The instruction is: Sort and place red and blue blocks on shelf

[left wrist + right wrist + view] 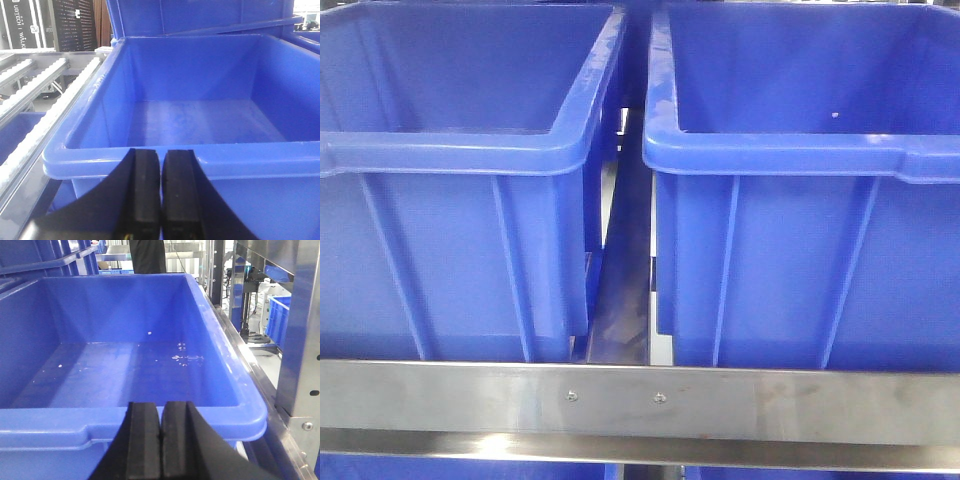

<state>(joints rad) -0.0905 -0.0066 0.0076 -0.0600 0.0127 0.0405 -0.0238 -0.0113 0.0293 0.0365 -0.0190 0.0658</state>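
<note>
Behind shelf rail point(640, 400): two blue bins point(460, 150); both grippers' fingers point(147, 195) closed.

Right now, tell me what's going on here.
Nothing is being handled at this moment. Two big blue bins sit side by side on the shelf, behind its steel front rail: the left bin and the right bin. The left gripper faces one bin and the right gripper faces the other, each with jaws shut and holding nothing. Both bins look empty inside. No red or blue block is in view.
</note>
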